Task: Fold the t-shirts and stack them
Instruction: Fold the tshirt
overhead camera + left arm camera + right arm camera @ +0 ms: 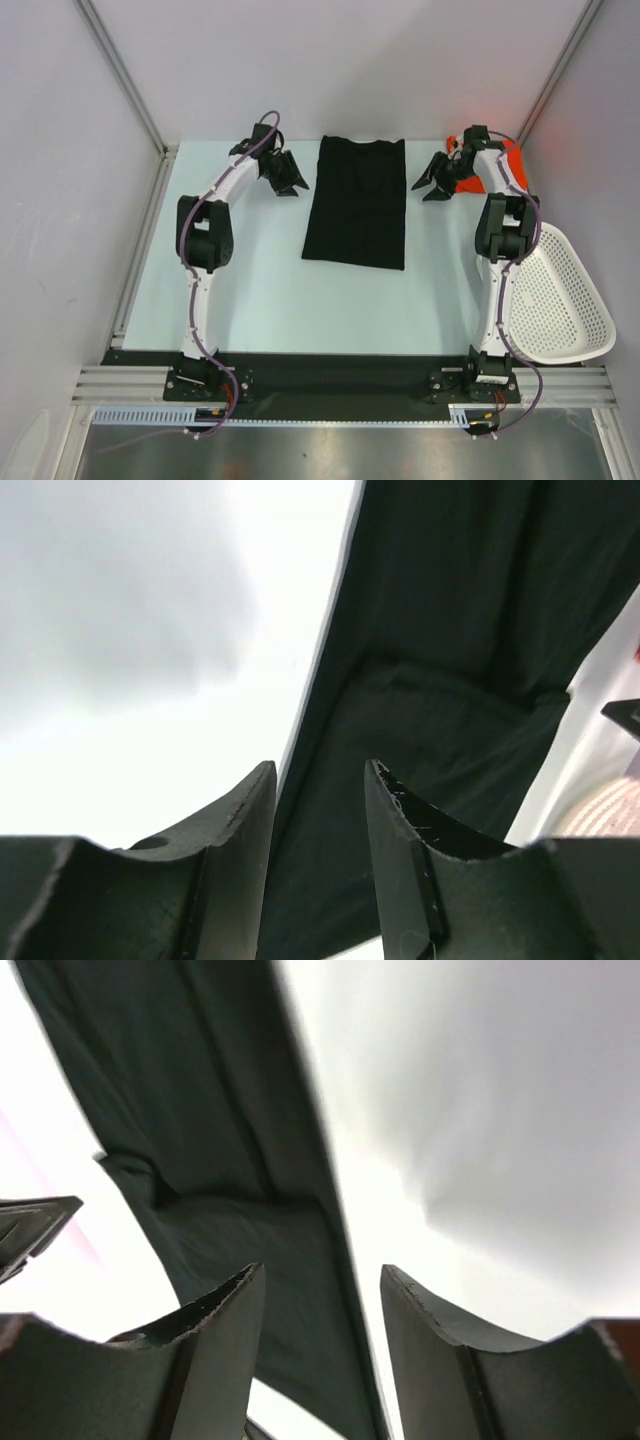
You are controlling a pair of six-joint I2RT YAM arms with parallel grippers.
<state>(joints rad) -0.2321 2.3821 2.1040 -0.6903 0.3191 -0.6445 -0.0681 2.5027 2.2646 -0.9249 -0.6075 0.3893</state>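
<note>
Left claw (291, 181) and right claw (431, 187) both stand parted and hold nothing. Each hangs just beside one long edge of the black t-shirt (357, 200), near its far end. The left wrist view shows cloth only beyond the left claw (320, 770), none between its fingers. The right claw (320, 1275) is the same.

The black t-shirt (450, 680) lies flat in the middle of the surface (260, 290), folded into a narrow strip. Its long axis runs straight away from the arm bases towards the far wall. The near left corner flares out a little. Which end is the neck I cannot tell.

A raised ridge crosses the black t-shirt (230, 1160) where a panel is tucked in. If a claw pinches only the top layer there, the next fold would likely peel that panel open. Uneven lifting by the two sides would probably skew the strip.

The orange-red t-shirt (512, 152) lies folded flat at the far right, partly hidden behind the right arm. That arm could snag or drag it. The white basket (600, 330) lies well apart, at the right edge.
</note>
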